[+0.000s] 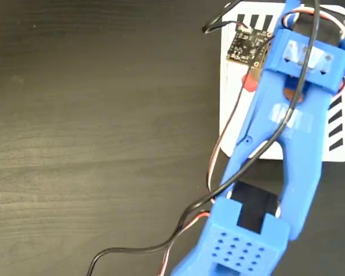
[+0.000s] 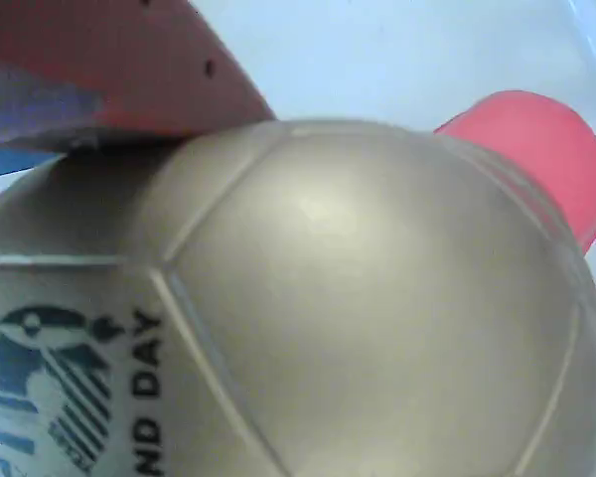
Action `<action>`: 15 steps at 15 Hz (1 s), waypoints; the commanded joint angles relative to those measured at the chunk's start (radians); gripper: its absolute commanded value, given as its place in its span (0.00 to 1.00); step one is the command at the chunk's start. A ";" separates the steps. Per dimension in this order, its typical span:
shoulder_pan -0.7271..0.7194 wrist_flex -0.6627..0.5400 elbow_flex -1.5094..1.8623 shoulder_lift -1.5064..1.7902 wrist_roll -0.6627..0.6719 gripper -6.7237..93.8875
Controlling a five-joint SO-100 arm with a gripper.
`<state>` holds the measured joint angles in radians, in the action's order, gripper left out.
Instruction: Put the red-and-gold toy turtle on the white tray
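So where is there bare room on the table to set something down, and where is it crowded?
The dark table is bare across the fixed view's whole left side, up to the cables. The right is crowded: the blue arm overhangs the white tray, and the gripper sits at the red-and-gold toy turtle, which fills the wrist view.

Dark table [image 1: 92,144] left of white tray [image 1: 233,92] open; blue arm [image 1: 293,144] (cables trailing) covers tray.

A dark wood-grain desk [image 1: 92,138] is seen; the white tray [image 1: 231,86] is laid flat on it, apparently near the upper right corner.
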<state>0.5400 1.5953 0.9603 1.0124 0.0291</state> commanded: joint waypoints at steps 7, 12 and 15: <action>0.034 -0.015 -0.069 -0.014 0.025 0.28; 0.034 -0.005 -0.067 -0.014 0.034 0.66; 0.037 0.002 -0.066 -0.014 0.041 0.66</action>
<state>0.5599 1.5831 0.9388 0.9541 0.0552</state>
